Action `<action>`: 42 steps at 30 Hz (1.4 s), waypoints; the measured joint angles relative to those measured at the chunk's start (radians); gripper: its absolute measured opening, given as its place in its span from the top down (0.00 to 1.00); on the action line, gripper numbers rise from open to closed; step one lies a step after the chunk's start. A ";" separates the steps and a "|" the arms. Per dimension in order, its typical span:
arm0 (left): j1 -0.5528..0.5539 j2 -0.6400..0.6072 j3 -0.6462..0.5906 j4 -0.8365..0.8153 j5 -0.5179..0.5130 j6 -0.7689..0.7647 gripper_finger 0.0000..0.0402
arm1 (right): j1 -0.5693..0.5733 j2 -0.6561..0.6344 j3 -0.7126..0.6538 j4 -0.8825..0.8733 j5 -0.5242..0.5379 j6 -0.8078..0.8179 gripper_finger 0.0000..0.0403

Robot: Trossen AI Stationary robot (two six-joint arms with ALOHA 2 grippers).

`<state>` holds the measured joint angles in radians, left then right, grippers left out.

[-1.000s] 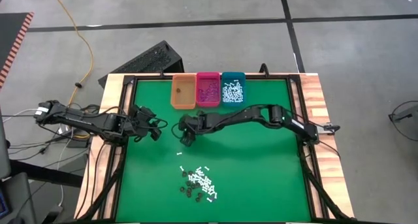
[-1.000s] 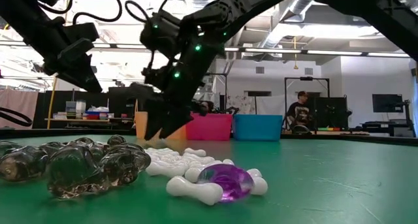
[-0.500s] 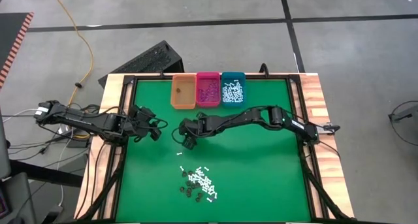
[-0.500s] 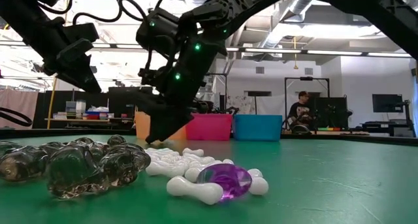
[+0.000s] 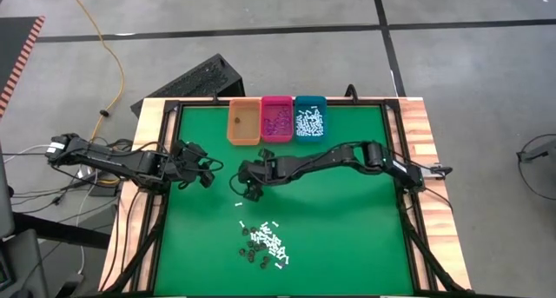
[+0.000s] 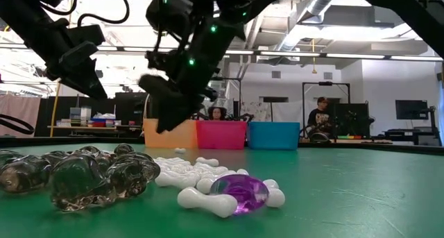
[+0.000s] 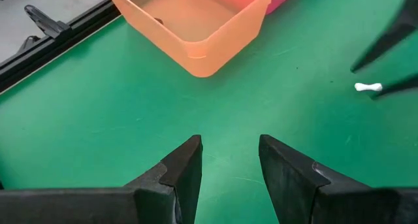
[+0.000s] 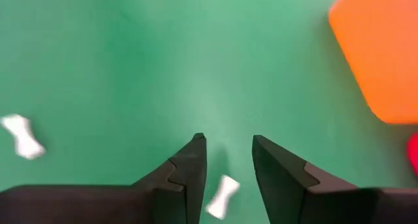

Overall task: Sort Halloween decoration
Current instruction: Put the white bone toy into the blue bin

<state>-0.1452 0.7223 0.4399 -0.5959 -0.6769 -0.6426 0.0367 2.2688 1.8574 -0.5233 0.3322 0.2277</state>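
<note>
Halloween decoration piece, a white bone, lies on the green mat beneath the right gripper. Its jaws have narrowed and risen empty, so the grab likely missed. The left gripper waits, parted.

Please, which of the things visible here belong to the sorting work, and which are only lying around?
Part of the job:
- pile of Halloween decoration pieces on the green table
- orange bin, pink bin, teal bin

Only lying about:
- black keyboard-like object on the floor beside the table
- yellow cable on the floor
</note>
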 joint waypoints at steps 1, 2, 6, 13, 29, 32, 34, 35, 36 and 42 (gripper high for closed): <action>0.000 0.000 0.000 0.000 0.000 0.002 0.64 | 0.005 0.000 -0.009 0.029 0.008 -0.001 0.62; 0.000 0.000 0.000 -0.001 0.000 0.002 0.64 | 0.011 -0.002 -0.027 0.062 0.010 -0.001 0.62; 0.000 0.000 0.000 -0.029 0.000 0.002 0.64 | 0.032 -0.026 -0.117 0.120 0.054 0.006 0.62; 0.000 -0.001 -0.001 -0.048 -0.010 -0.004 0.64 | 0.062 -0.215 -0.451 0.508 0.124 0.008 0.62; 0.000 0.000 -0.001 -0.016 -0.046 -0.035 0.64 | 0.037 -0.270 -0.789 1.093 0.118 -0.067 0.62; 0.000 0.000 -0.001 -0.014 -0.046 -0.036 0.64 | 0.040 -0.248 -0.789 1.125 0.135 -0.077 0.62; 0.000 0.000 -0.001 -0.011 -0.046 -0.036 0.64 | 0.040 -0.212 -0.787 1.168 0.135 -0.073 0.62; 0.000 0.000 -0.001 -0.012 -0.046 -0.036 0.64 | 0.040 -0.198 -0.787 1.177 0.136 -0.067 0.62; 0.000 0.000 -0.001 -0.012 -0.046 -0.036 0.64 | 0.040 -0.182 -0.788 1.182 0.136 -0.063 0.62; 0.000 0.000 -0.001 -0.013 -0.045 -0.036 0.64 | 0.040 -0.119 -0.778 1.222 0.140 0.009 0.62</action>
<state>-0.1455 0.7223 0.4393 -0.6084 -0.7223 -0.6785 0.0769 2.1495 1.0794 0.6990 0.4725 0.2371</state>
